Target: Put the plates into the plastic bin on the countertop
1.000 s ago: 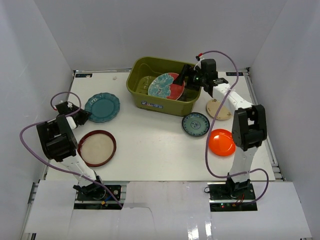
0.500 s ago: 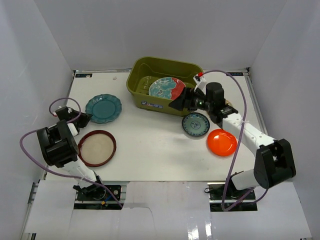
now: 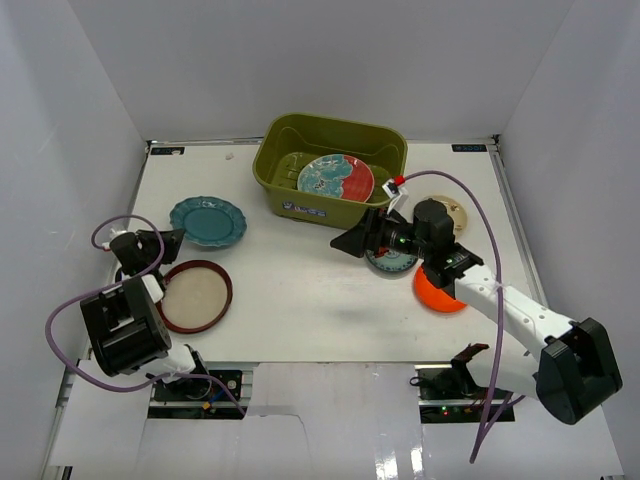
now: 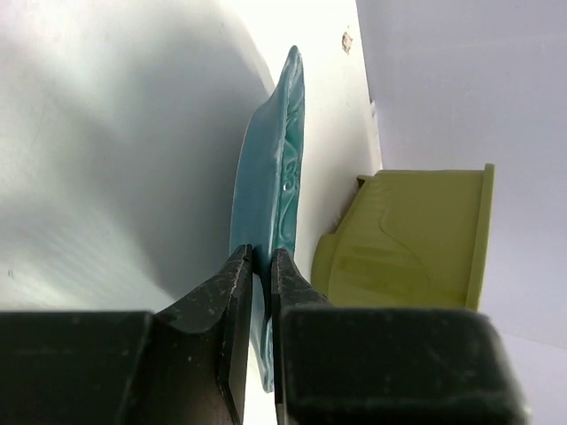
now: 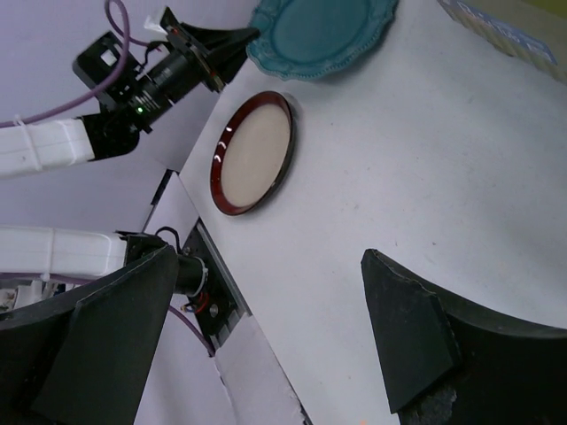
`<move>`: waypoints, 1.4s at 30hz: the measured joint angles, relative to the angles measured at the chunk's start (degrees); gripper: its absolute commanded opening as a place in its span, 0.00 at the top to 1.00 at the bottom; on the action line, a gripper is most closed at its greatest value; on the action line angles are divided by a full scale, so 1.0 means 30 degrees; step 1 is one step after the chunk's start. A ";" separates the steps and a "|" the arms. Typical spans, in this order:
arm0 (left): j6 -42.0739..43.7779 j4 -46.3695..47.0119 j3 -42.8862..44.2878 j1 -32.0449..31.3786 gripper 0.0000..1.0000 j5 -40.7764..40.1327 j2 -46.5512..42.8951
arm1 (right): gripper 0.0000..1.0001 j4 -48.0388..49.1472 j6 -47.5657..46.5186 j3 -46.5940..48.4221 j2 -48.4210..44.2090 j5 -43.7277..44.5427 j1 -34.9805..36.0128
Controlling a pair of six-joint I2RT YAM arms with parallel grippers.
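The olive-green plastic bin (image 3: pixel 330 165) stands at the back of the white countertop (image 3: pixel 300 290), with the red-and-teal floral plate (image 3: pixel 335 177) inside it. My left gripper (image 3: pixel 170 240) is shut on the near-left rim of the teal scalloped plate (image 3: pixel 207 220). The left wrist view shows that plate (image 4: pixel 270 186) edge-on between the closed fingers (image 4: pixel 235 292), with the bin (image 4: pixel 416 230) behind. My right gripper (image 3: pixel 350 243) is open and empty above the middle of the table. The dark-red-rimmed cream plate (image 3: pixel 193 296) lies near left and also shows in the right wrist view (image 5: pixel 252 152). The grey deer plate is not visible.
The small teal patterned plate (image 3: pixel 395 262) and the orange plate (image 3: pixel 435 292) lie partly under my right arm. The small beige plate (image 3: pixel 447 210) lies right of the bin. White walls close in the left, back and right sides. A purple cable (image 3: pixel 480 260) loops over the right side.
My right gripper has pulled out of the bin and swung towards the middle of the table, leaving the floral plate inside. My left gripper stays at the teal plate's rim.
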 measured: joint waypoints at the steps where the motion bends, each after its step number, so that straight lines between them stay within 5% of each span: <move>1: -0.0321 0.0226 -0.0233 0.0022 1.00 0.0131 -0.0007 | 0.10 0.0189 0.0146 -0.0022 -0.0160 0.0138 0.0102; 7: -0.1851 0.0852 -0.0962 0.0146 1.00 0.1260 -0.1122 | 0.10 0.2375 0.1348 -0.0816 0.0255 0.0918 0.2025; 17: -0.4248 0.1734 -0.2645 0.0197 1.00 0.4962 -0.7045 | 0.10 0.5814 0.5588 -0.3104 0.2703 0.3905 0.3177; 33: -0.3555 -0.3614 -0.4947 -0.2550 1.00 1.0003 -1.1329 | 0.10 0.9216 0.7475 -0.3104 0.7155 0.4699 0.4401; 36: -0.3366 -0.4007 -0.4962 -0.2943 1.00 1.0732 -1.1868 | 0.02 0.9981 0.7672 -0.3104 0.7300 0.4648 0.4590; 39: -0.3257 -0.4029 -0.4962 -0.3133 1.00 1.1256 -1.2152 | 0.40 1.0550 0.7628 -0.3104 0.7300 0.4626 0.4641; 40: -0.3264 -0.4007 -0.4962 -0.3140 1.00 1.1424 -1.2152 | 0.66 1.0681 0.7621 -0.3111 0.7300 0.4707 0.4641; 42: -0.3271 -0.3869 -0.4962 -0.3293 0.93 1.1628 -1.2072 | 0.87 1.0863 0.7737 -0.3213 0.7227 0.4947 0.4641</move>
